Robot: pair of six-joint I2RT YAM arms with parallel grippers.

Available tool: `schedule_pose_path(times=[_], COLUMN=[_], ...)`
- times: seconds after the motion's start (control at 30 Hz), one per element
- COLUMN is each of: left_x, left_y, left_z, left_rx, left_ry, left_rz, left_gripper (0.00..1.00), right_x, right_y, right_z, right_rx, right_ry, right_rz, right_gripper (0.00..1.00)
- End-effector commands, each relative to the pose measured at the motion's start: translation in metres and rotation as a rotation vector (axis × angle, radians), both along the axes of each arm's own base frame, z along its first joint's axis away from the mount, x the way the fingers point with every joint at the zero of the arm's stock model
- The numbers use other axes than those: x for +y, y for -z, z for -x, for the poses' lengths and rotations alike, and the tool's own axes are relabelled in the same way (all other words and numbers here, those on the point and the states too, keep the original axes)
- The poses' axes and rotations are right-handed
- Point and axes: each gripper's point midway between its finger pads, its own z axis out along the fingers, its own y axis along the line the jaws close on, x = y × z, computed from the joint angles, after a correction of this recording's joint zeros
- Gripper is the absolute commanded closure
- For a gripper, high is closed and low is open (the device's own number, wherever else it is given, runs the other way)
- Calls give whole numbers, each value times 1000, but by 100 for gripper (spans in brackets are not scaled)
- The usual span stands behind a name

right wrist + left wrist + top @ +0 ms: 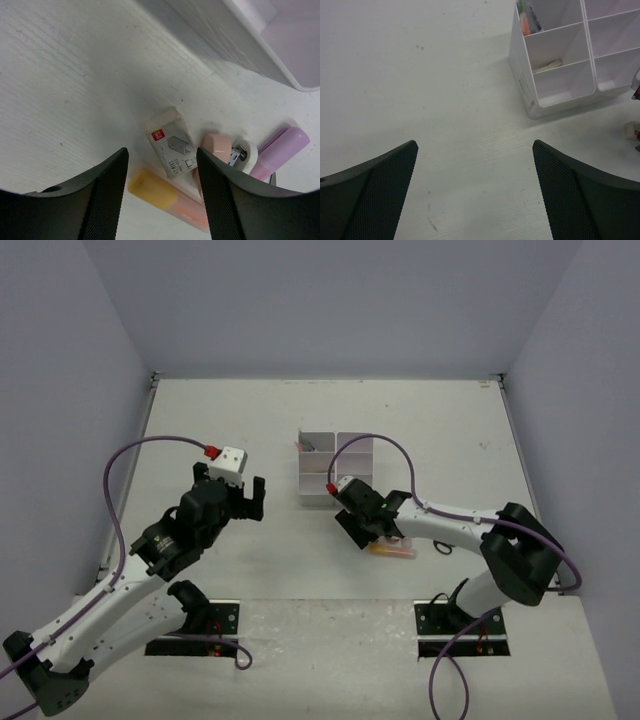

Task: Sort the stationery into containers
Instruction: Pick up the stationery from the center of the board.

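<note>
Two hands, right hand (161,152) open astride small white staple box (170,145), left hand (475,144) open wide near organizer (519,70)

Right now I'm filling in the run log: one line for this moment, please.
left pincer open above table | right pincer open over staple box, nothing gripped | organizer partly filled | orange marker, purple marker loose

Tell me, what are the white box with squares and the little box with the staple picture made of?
The white organizer looks like plastic: thin, smooth, slightly shiny moulded walls. The little staple box is probably printed cardboard: a matte surface with crisp, folded-looking edges.
</note>
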Motion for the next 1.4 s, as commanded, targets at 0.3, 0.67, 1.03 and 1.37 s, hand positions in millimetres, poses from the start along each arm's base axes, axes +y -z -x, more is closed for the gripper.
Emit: schedule_pose_path(times=[0.3,0.67,1.03,1.37], left_x=[-8,-8,-10,-13], left_y=[-2,-1,0,4], left_z=[-1,-1,-1,-1], left_rx=[-20,-20,-14,-2], left_ry=[53,58,67,80], left_rz=[3,2,0,-8], left_gripper=[0,0,0,0], right_x=[10,24,35,26], right_y=[-11,7,6,-25], right_z=[-35,-6,6,-20], right_rx=[-120,54,101,-80], right_ry=[22,-91,-141,-51], right_rz=[26,-13,-51,-58], right_gripper=[39,47,50,37])
